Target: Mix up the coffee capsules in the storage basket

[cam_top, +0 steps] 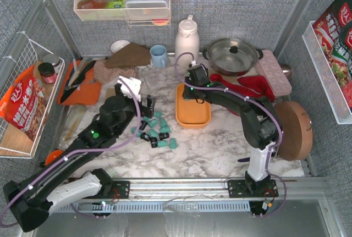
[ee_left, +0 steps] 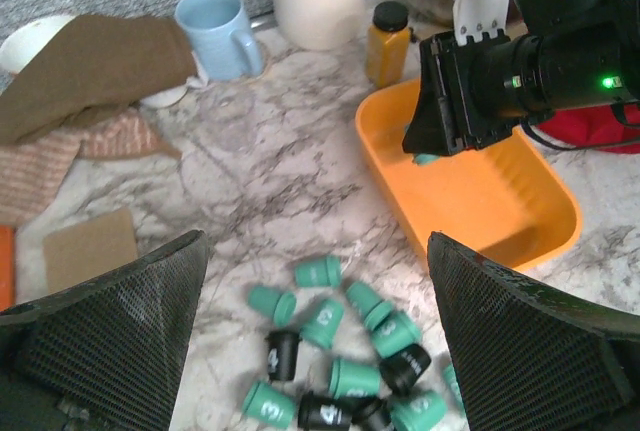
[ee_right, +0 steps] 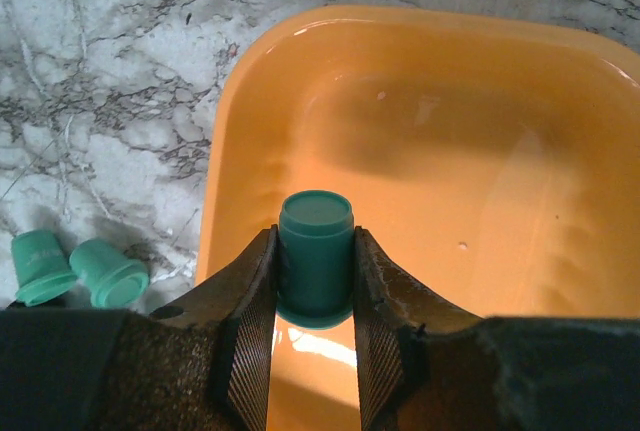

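Pinching one teal capsule [ee_right: 316, 213] upright between the fingers of the right gripper [ee_right: 314, 243], holding it over the inside of the orange storage basket [ee_right: 500, 151], near its rim. Hovering the left gripper [ee_left: 315, 256], fingers spread wide, over the other coffee capsules [ee_left: 340, 376], heaped on the marble table [ee_left: 300, 171] just beside the basket.
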`<state>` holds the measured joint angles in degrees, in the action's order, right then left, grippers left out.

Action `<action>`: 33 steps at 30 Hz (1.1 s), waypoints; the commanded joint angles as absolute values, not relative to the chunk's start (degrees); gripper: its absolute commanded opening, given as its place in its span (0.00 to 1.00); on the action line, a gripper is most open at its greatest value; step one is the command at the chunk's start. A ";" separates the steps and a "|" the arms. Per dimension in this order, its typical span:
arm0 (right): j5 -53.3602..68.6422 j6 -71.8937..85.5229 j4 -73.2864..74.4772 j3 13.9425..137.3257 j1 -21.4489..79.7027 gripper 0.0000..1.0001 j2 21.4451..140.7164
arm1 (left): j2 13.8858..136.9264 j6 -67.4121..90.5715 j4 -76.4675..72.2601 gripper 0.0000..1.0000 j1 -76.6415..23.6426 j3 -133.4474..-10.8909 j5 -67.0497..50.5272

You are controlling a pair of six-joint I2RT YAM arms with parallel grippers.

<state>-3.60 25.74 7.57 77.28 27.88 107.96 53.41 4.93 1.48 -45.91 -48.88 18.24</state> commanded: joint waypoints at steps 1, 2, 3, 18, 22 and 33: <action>-5.71 25.65 4.10 78.49 28.17 0.00 110.57 | 49.02 7.18 12.76 0.99 -45.88 -49.61 21.49; -5.67 25.73 4.04 78.87 28.21 0.00 111.29 | 47.99 7.01 13.72 0.99 -45.94 -49.45 21.79; -5.79 25.98 4.04 79.29 28.21 0.00 112.07 | 46.78 6.76 14.32 0.99 -45.88 -49.16 22.32; -3.56 29.74 -2.63 80.33 28.22 0.09 118.69 | 40.58 4.83 12.70 0.99 -45.88 -43.79 24.71; -3.60 29.88 -1.76 81.04 28.23 0.16 119.30 | 41.02 4.92 12.70 0.99 -45.88 -43.72 24.00; -3.84 28.93 -0.43 81.12 28.30 0.33 117.99 | 41.58 4.75 12.83 0.99 -45.88 -43.76 24.25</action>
<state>-3.77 29.54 -0.25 80.49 28.10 118.93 41.58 4.95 12.99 -45.91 -43.68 24.03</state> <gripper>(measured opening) 0.338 0.992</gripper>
